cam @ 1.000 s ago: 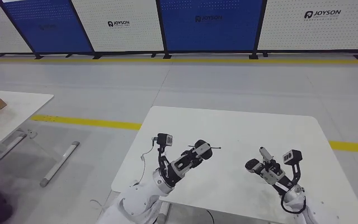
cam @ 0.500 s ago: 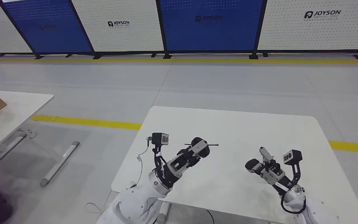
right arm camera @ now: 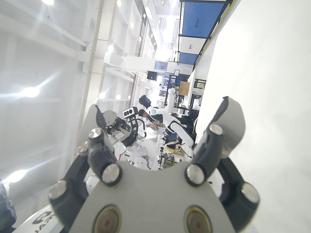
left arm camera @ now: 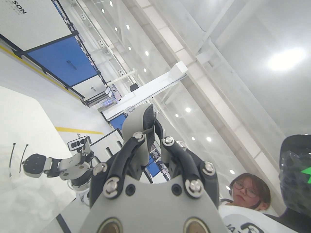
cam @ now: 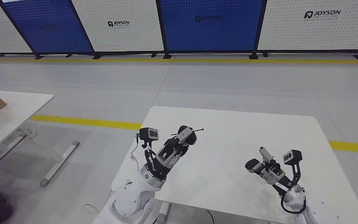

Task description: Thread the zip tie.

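Left gripper (left arm camera: pixel 153 120): fingers clamped on black zip tie (cam: pixel 197 131), above table (cam: pixel 251 129). Right gripper (right arm camera: pixel 161 109): fingers wide apart, holding nothing.

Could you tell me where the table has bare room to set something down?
The far half of the table, beyond both grippers, is bare, as is the strip between the left gripper, shut on a zip tie, and the open right gripper. Only the arms take up room along the near edge, and two loose zip ties lie by the right gripper.
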Robot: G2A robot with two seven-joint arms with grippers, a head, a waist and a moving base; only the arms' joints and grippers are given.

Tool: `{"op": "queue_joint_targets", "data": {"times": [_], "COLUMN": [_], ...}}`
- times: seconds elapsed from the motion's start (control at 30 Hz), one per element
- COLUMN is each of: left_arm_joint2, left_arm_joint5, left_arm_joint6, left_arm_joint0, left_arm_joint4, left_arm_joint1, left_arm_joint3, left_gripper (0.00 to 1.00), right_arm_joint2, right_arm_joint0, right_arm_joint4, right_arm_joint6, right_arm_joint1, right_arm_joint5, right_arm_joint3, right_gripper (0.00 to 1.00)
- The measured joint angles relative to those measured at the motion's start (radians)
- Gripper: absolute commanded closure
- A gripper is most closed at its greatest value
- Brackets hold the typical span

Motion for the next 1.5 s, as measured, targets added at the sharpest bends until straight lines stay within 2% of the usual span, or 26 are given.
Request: {"op": "queue_joint_targets", "data": {"times": [0.1, 0.27, 0.33, 0.43, 0.5, 0.63, 0.73, 0.87, 0.97, 1.03, 1.33, 1.5], "left_arm_joint2": [0.000, 0.021, 0.030, 0.035, 0.026, 0.015, 0.026, 0.061, 0.090, 0.108, 0.111, 0.129], "left_arm_joint5": [0.001, 0.000, 0.000, 0.003, 0.020, 0.086, 0.131, 0.178, 0.196, 0.199, 0.200, 0.230], "left_arm_joint6": [0.004, 0.109, 0.113, 0.076, 0.032, -0.051, -0.066, -0.078, -0.063, -0.049, -0.046, -0.019], "left_arm_joint0": [-0.002, -0.027, -0.031, -0.034, -0.034, -0.026, -0.025, -0.041, -0.061, -0.069, -0.070, -0.091], "left_arm_joint4": [0.001, 0.056, 0.080, 0.097, 0.136, 0.265, 0.327, 0.329, 0.346, 0.334, 0.329, 0.434], "left_arm_joint1": [0.000, -0.010, -0.012, -0.010, -0.006, 0.005, 0.008, 0.007, 0.004, 0.001, 0.001, 0.003], "left_arm_joint3": [0.001, -0.001, 0.001, 0.013, 0.024, 0.038, 0.052, 0.128, 0.194, 0.221, 0.226, 0.271], "left_gripper": [1.00, 1.00, 1.00, 1.00, 1.00, 1.00, 1.00, 1.00, 1.00, 1.00, 1.00, 1.00], "right_arm_joint2": [0.000, 0.000, 0.000, 0.000, 0.000, 0.000, 0.000, 0.000, 0.000, 0.000, 0.000, 0.000], "right_arm_joint0": [0.000, 0.000, 0.000, 0.000, 0.000, 0.000, 0.000, 0.000, 0.000, 0.000, 0.000, 0.000], "right_arm_joint4": [0.000, 0.000, 0.000, 0.000, 0.000, 0.000, 0.000, 0.000, 0.000, 0.000, 0.000, 0.000], "right_arm_joint6": [0.000, 0.000, 0.000, 0.000, 0.000, 0.000, 0.000, 0.000, 0.000, 0.000, 0.000, 0.000], "right_arm_joint1": [0.000, 0.000, 0.000, 0.000, 0.000, 0.000, 0.000, 0.000, 0.000, 0.000, 0.000, 0.000], "right_arm_joint5": [0.000, 0.000, 0.000, 0.000, 0.000, 0.000, 0.000, 0.000, 0.000, 0.000, 0.000, 0.000], "right_arm_joint3": [0.000, 0.000, 0.000, 0.000, 0.000, 0.000, 0.000, 0.000, 0.000, 0.000, 0.000, 0.000], "right_gripper": [0.00, 0.00, 0.00, 0.00, 0.00, 0.00, 0.00, 0.00, 0.00, 0.00, 0.00, 0.00]}}
